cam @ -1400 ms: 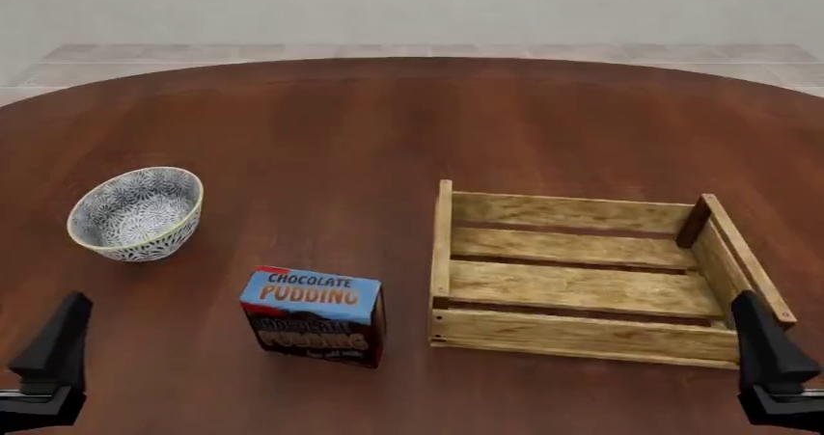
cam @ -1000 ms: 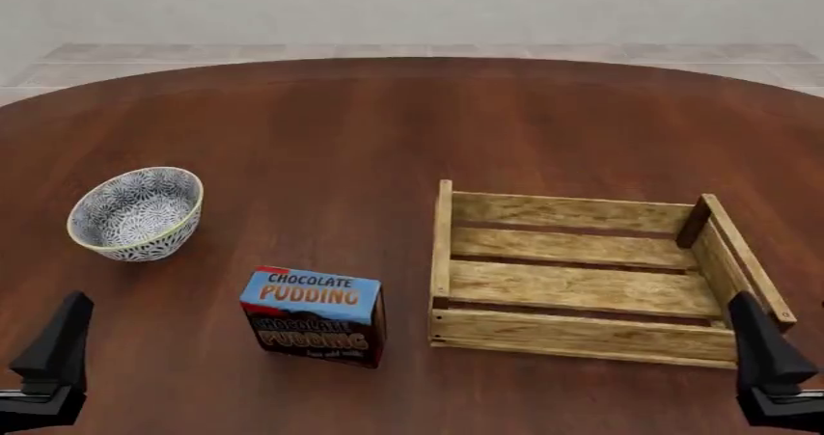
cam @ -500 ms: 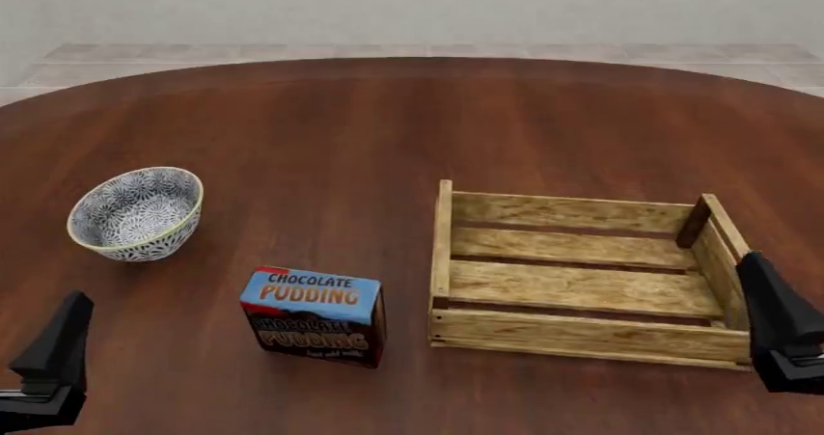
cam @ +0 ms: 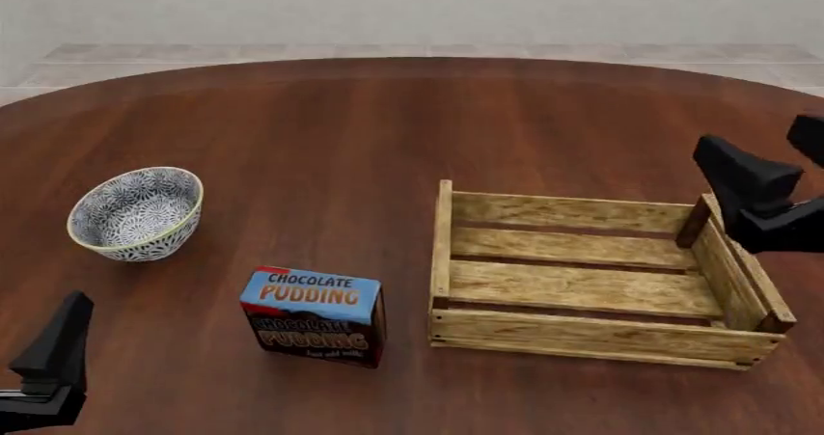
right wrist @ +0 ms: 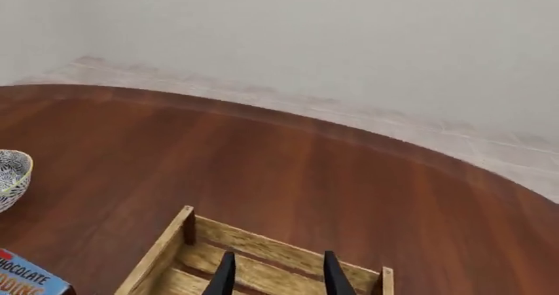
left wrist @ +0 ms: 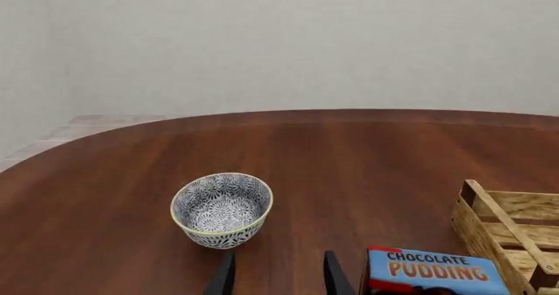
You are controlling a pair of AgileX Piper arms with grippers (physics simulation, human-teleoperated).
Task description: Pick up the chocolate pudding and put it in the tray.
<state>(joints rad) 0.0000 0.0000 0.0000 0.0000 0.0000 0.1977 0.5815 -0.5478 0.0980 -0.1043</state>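
Note:
The chocolate pudding (cam: pixel 315 312) is a small carton with a blue top and dark brown front, standing upright on the table just left of the tray (cam: pixel 586 334). That tray is a shallow crate of light wooden slats with nothing in it. My left gripper (cam: pixel 58 343) hovers open near the front left edge, well left of the carton. In the left wrist view, the chocolate pudding (left wrist: pixel 432 274) lies beside the open left gripper (left wrist: pixel 277 282). My right gripper (cam: pixel 747 179) hangs open above the tray's right end. In the right wrist view, the right gripper (right wrist: pixel 277 275) looks down on the tray (right wrist: pixel 162 252).
A round blue-white patterned bowl (cam: pixel 135 213) stands at the left, behind the carton; it also shows as the bowl (left wrist: pixel 222 208) in the left wrist view. The dark wooden table (cam: pixel 386 136) stretches back to a rounded far edge.
My right gripper has risen from the front right corner and moved back to above the tray's right end. The left gripper, carton, tray and bowl have not moved.

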